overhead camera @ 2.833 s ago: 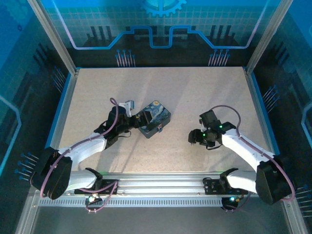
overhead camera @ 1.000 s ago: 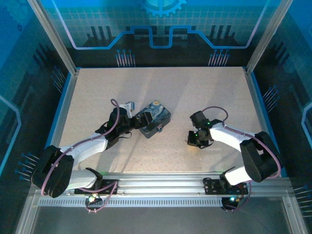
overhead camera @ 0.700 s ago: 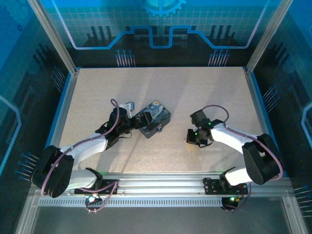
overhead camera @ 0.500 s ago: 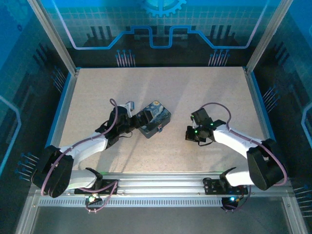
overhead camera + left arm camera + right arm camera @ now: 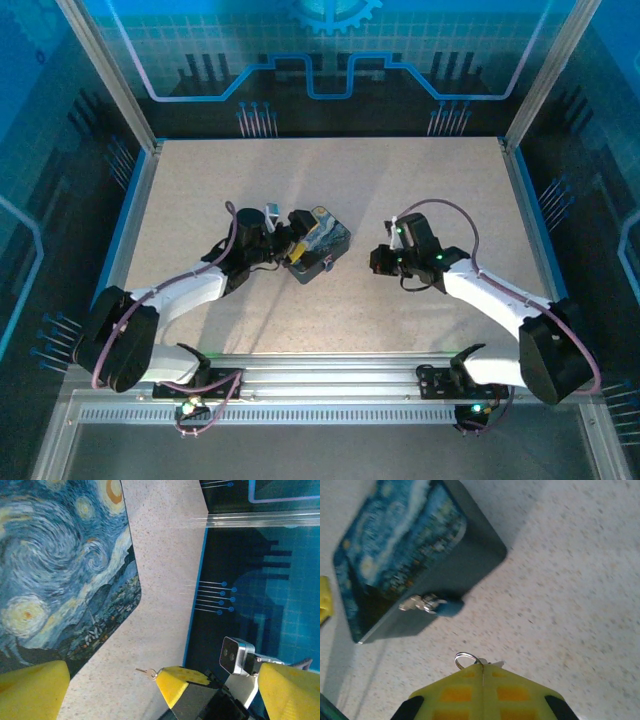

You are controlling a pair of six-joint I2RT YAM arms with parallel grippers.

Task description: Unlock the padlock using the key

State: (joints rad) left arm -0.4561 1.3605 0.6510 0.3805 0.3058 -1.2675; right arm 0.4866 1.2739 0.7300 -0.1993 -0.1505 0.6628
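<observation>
While the left hand (image 5: pixel 297 241) gapes wide by the tin (image 5: pixel 395 555), the right hand (image 5: pixel 482 666) clenches the key (image 5: pixel 469 658).

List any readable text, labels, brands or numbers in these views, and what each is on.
No readable text in any view.
tin: painted swirling night sky, no words.
padlock: too blurred to read any marking.
back wall: gear and circuit-line graphics, no letters or numbers.
</observation>
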